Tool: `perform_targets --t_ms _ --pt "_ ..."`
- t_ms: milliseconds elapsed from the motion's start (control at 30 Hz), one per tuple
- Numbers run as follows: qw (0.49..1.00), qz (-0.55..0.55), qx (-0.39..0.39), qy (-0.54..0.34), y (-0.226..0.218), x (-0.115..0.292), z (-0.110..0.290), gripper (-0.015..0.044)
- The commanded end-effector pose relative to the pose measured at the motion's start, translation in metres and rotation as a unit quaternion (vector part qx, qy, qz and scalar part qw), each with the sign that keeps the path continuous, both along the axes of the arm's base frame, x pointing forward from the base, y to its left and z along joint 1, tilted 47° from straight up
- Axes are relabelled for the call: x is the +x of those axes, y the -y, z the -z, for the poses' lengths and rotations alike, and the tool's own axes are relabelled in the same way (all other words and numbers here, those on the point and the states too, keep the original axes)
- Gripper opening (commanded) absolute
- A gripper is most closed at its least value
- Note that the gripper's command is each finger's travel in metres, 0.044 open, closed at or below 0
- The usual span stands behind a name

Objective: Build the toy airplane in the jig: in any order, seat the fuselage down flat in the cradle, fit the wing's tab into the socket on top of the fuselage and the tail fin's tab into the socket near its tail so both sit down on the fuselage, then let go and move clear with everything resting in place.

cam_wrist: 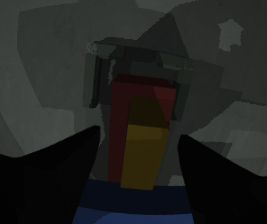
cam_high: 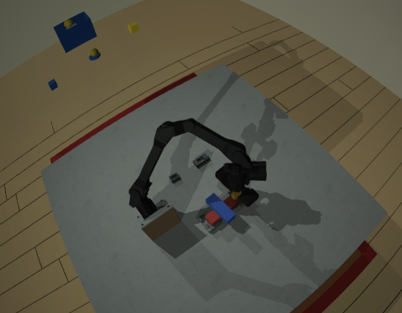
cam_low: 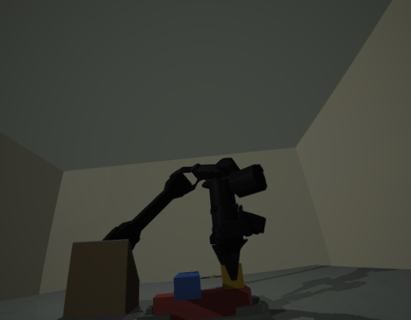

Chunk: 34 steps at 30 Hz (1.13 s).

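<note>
The red fuselage (cam_high: 212, 218) (cam_low: 165, 304) (cam_wrist: 116, 115) lies in the grey cradle (cam_high: 212, 227) (cam_wrist: 90, 80) and looks flat. The blue wing (cam_high: 220, 208) (cam_low: 187, 287) lies across its top, with no visible gap. The yellow tail fin (cam_high: 236, 195) (cam_low: 229, 284) (cam_wrist: 145, 157) stands upright on the fuselage near its tail, its base meeting the top. My gripper (cam_low: 233, 277) (cam_wrist: 140, 137) is open around the fin, with a gap on each side in the wrist view. The tabs and sockets are hidden.
Two small dark holders (cam_high: 201, 160) (cam_high: 174, 178) stand on the grey table top (cam_high: 117, 151) on the arm's side of the cradle. A brown block (cam_high: 161, 224) (cam_low: 96, 278) is at the arm's base. A blue bin (cam_high: 76, 35) and small objects are far off on the floor.
</note>
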State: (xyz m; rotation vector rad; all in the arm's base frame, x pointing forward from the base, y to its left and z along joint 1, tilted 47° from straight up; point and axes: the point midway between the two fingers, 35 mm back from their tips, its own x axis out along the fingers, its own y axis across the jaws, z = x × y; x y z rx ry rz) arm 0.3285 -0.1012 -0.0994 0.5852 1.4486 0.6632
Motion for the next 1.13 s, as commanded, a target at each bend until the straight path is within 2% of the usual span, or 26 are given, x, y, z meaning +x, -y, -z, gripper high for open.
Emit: perform_targets --t_ms 0,100,167,1100 --pt "1.000 0.001 -0.004 0.004 0.027 0.003 -0.021 0.0260" --pt "1.000 0.002 -0.004 0.003 0.058 0.000 -0.053 0.0260" --pt "1.000 0.002 -0.003 0.003 0.065 -0.001 -0.061 0.0260" --pt "1.000 0.002 -0.003 0.003 0.066 0.003 -0.059 0.0260"
